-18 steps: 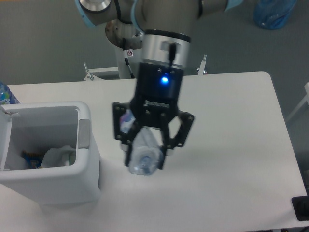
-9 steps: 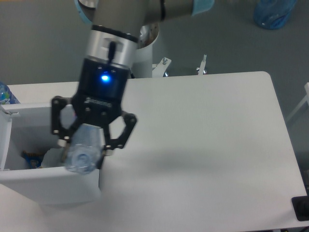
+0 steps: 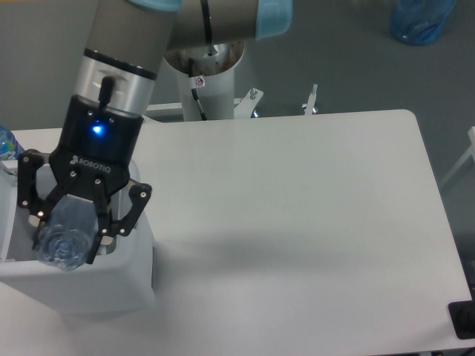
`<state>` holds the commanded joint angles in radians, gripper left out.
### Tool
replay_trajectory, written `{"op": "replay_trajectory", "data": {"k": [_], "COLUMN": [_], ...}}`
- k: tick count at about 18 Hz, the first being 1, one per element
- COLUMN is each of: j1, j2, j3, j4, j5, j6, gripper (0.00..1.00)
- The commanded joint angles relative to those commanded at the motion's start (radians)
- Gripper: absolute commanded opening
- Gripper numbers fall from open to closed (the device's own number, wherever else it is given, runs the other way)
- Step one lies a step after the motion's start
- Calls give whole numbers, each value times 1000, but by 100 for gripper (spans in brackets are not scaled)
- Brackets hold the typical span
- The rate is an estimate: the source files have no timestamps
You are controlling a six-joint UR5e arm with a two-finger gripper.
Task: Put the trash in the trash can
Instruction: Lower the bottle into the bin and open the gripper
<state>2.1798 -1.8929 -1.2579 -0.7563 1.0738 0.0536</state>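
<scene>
My gripper (image 3: 65, 239) is shut on the clear crushed plastic bottle (image 3: 65, 236), base end toward the camera. It holds the bottle directly above the open white trash can (image 3: 111, 285) at the table's left front. The gripper and arm cover most of the can's opening. The crumpled white wrapper and the can's grey rim patch are hidden behind the gripper. The hinged lid's edge (image 3: 9, 172) shows at the far left.
The white table (image 3: 297, 222) stretches to the right. A blue bag (image 3: 421, 18) lies on the floor at the top right. Another blue bottle top (image 3: 7, 142) shows at the left edge. A dark object (image 3: 464, 319) sits at the bottom right corner.
The gripper has carried the bottle left from the table's middle to a spot above the trash can's opening, still shut on it.
</scene>
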Motion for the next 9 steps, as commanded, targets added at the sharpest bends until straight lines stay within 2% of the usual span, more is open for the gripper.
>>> {"op": "replay_trajectory", "data": {"k": [5, 9], "j1": [-15, -32], "j2": [-26, -46], "j3": [-5, -9], "j4": [43, 49], "j5": [0, 0], "j6": [5, 12], "gripper": [49, 49]}}
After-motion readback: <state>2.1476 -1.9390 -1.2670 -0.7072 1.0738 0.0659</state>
